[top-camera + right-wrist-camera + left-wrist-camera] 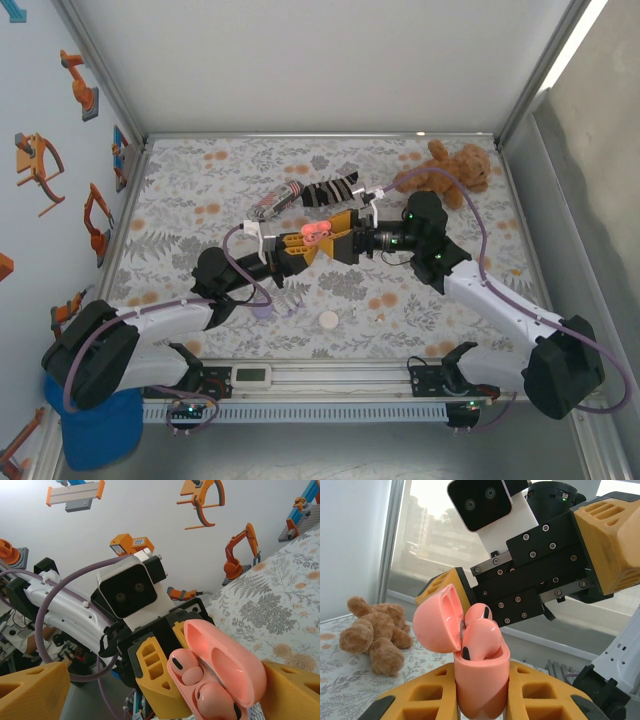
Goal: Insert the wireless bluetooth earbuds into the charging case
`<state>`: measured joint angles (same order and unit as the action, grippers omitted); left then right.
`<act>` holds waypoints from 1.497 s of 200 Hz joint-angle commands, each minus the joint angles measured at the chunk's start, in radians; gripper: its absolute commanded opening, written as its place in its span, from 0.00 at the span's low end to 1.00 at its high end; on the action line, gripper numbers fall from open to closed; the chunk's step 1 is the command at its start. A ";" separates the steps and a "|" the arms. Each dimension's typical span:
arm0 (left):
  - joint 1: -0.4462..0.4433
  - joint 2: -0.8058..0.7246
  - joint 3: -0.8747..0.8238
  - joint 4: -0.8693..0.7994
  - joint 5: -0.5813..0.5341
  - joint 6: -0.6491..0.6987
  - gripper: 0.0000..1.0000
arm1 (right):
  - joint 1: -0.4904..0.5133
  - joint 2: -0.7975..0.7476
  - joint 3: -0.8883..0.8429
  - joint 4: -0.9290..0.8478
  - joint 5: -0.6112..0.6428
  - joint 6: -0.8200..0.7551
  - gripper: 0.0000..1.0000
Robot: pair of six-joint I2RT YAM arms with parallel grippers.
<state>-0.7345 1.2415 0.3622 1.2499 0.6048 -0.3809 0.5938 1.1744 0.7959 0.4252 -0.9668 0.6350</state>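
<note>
My left gripper (481, 692) is shut on the lower half of a salmon-pink charging case (482, 680), held upright above the table (200, 190) with its lid (437, 622) hinged open. Two salmon-pink earbuds sit in the case. The nearer earbud (481, 639) stands high and tilted above the rim. The other earbud (479, 614) is behind it. My right gripper (165, 687) faces the case (225, 670) with its jaws wide open on either side of it. One of its fingers (442, 582) is behind the lid. In the top view the two grippers meet at mid-table (318, 237).
A brown teddy bear (455, 168) lies at the back right. A striped sock (330, 190) and a silvery packet (278, 203) lie behind the grippers. A white round case (328, 320) and small pale purple pieces (262, 311) lie near the front edge.
</note>
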 commanded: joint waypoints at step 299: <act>-0.006 -0.055 0.004 0.009 0.018 -0.001 0.00 | 0.008 -0.120 0.172 -0.486 0.166 -0.474 0.90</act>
<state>-0.7406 1.2209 0.3645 1.2407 0.6212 -0.3809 0.5957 1.0870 0.9207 0.0334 -0.8642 0.2829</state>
